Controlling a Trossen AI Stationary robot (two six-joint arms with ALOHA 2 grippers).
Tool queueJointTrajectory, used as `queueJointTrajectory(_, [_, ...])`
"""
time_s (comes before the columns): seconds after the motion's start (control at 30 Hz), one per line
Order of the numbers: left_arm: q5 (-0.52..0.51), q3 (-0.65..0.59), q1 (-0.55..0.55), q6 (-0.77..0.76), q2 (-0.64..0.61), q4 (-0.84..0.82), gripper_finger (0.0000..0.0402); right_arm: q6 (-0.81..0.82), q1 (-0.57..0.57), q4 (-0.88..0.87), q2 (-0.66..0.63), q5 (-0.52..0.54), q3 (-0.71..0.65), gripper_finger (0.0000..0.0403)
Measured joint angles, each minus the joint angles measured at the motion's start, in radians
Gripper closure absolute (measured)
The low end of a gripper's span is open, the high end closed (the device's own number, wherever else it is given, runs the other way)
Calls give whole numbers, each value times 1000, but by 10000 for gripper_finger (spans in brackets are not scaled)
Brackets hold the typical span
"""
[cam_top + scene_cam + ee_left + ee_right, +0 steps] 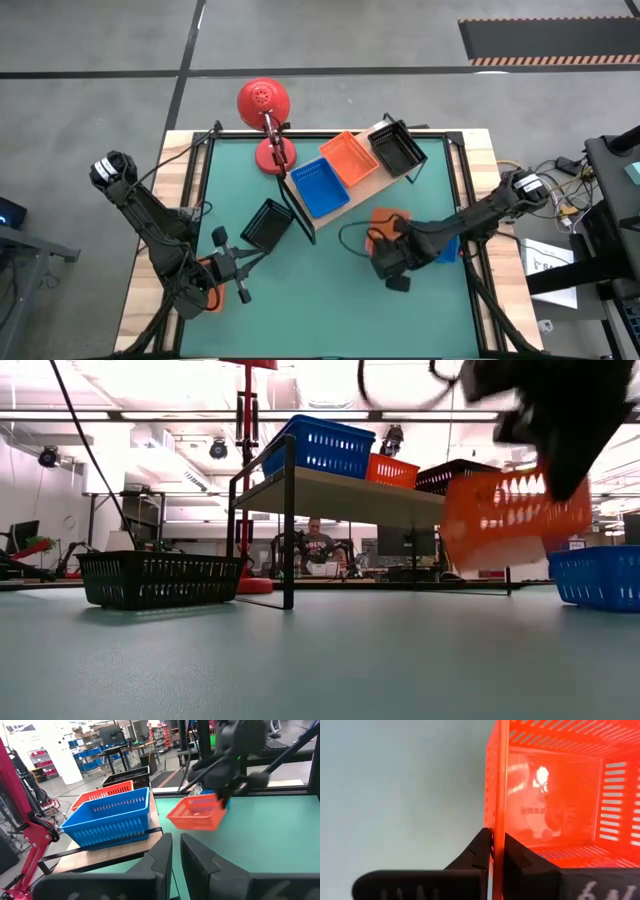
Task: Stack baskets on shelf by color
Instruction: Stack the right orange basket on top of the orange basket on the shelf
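An orange basket (pixel 560 785) is pinched by one wall between the closed fingers of the right gripper (pixel 498 851) and is carried clear of the green mat (pixel 330 290), as seen in the low view, where it hangs tilted above the surface; nothing is seen inside it. The shelf (pixel 372 180) is taken as the landmark: this held basket is on the side of the shelf nearer the robot, toward the right arm, and apart from it. Just beyond the held basket, farther from the shelf, a blue basket (pixel 597 576) is seen resting on the mat; whether anything lies in it cannot be told. On top of the shelf three baskets are set in a row, each touching the next: a blue one (pixel 321 187) at the end nearest the red lamp (pixel 265 110), an orange one (pixel 349 158) in the middle, and a black one (pixel 398 148) at the far end, overhanging the board's edge. All three are shown empty in the high view. A further black basket (pixel 267 224) rests on the mat beside the shelf's lamp end, toward the left arm, and it also appears empty. The left gripper (pixel 176 855) is held near that black basket, with its fingers almost together and nothing seen between them. Something orange (pixel 208 285) is partly hidden beneath the left arm; what it is cannot be told.
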Motion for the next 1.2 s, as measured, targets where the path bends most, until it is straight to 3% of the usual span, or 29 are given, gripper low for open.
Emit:
queueJointTrajectory(0.17, [0,0,0,0,0,0,380,-270,103,-22,-17,-102,103,391])
queueJointTrajectory(0.3, [0,0,0,0,0,0,380,-513,195,-23,-46,-109,174,391])
queueJointTrajectory(0.43, [0,0,0,0,0,0,380,-721,266,-28,-91,-83,230,394])
queueJointTrajectory(0.63, [0,0,0,0,0,0,380,-854,288,-28,-190,87,260,394])
queueJointTrajectory(0.8, [0,0,0,0,0,-1,380,-954,228,-26,-264,219,259,394])
queueJointTrajectory(0.9, [0,0,0,0,0,-1,380,-1021,154,-17,-295,245,261,394])
queueJointTrajectory(1.03, [0,0,0,0,0,-1,380,-1090,29,13,-313,229,276,394])
queueJointTrajectory(1.2, [0,0,0,1,0,-3,380,-1183,-164,20,-302,103,310,394])
